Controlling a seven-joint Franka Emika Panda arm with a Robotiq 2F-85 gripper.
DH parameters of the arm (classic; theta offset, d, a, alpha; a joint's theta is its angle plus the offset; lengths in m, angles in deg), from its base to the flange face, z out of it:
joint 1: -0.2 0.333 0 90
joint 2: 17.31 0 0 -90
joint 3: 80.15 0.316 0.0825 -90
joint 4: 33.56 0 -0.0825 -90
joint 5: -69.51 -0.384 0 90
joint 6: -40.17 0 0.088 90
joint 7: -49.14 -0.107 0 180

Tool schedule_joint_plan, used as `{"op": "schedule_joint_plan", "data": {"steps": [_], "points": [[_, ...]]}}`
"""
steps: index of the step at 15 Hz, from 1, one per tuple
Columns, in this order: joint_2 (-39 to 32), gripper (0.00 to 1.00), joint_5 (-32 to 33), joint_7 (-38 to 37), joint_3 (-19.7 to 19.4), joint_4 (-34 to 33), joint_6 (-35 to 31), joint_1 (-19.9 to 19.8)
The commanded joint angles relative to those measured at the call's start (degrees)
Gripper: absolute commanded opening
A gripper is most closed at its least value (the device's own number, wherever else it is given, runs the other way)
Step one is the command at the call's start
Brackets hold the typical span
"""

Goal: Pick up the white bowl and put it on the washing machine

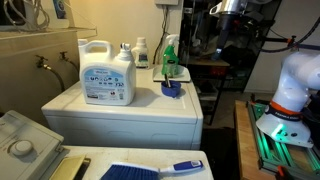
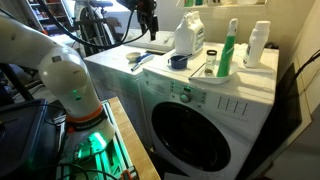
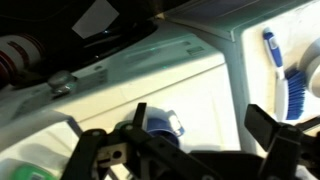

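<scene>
Nearest to the wrist camera stands the gripper point(image 3: 175, 138), at the bottom of the frame. Its two dark fingers point(image 3: 88, 148) are spread wide and nothing is between them. Beside the left one, near the middle of the frame, sits a small blue bowl point(image 3: 160, 122), and a brush point(image 3: 285, 75) lies at the right edge.

In an exterior view the gripper point(image 2: 148, 20) hangs high at the top of the frame, well apart from the washing machine point(image 2: 250, 130). Its top already carries a detergent jug point(image 2: 188, 33), a green spray bottle point(image 2: 229, 50) and the blue bowl point(image 2: 178, 62).

The white bowl can be made out next to the brush in an exterior view. The main danger is probably taking the blue bowl by mistake, since it lies off to one side of the claw. A later placing could also knock over a bottle on the crowded top.
</scene>
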Motion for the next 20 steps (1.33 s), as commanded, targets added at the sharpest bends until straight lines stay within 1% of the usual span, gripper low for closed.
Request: {"op": "schedule_joint_plan", "data": {"steps": [1, 3, 4, 5, 6, 7, 9, 12, 13, 15, 16, 18, 20], "points": [[-6.4, 1.00, -4.3, -2.1, 7.5, -4.0, -6.1, 6.7], [-12.1, 1.00, -3.2, -4.9, 12.8, -7.3, -11.3, 8.6], [-16.2, 1.00, -3.8, -5.4, 13.6, -10.0, -11.4, 9.9], [-19.0, 1.00, -4.4, -4.2, 13.5, -12.1, -11.3, 11.1], [-11.7, 1.00, -2.4, -5.6, 13.0, -7.3, -11.1, 10.6], [-14.5, 1.00, -2.6, -5.6, 13.7, -9.1, -11.3, 11.3], [-18.3, 1.00, -2.8, -5.5, 13.7, -11.6, -11.3, 11.5], [-19.8, 1.00, -2.9, -5.3, 13.3, -12.5, -11.3, 11.4], [-21.7, 1.00, -2.6, -9.7, 14.2, -13.8, -10.0, 10.4], [-30.4, 1.00, -0.5, -19.1, 18.2, -18.2, -11.5, 9.6], [-33.4, 1.00, 1.1, -23.5, 20.3, -19.7, -12.1, 9.0], [-39.6, 1.00, 4.9, -31.7, 22.5, -23.7, -11.8, 10.2], [-47.1, 1.00, 8.6, -37.0, 23.5, -28.9, -12.4, 12.5]]}}
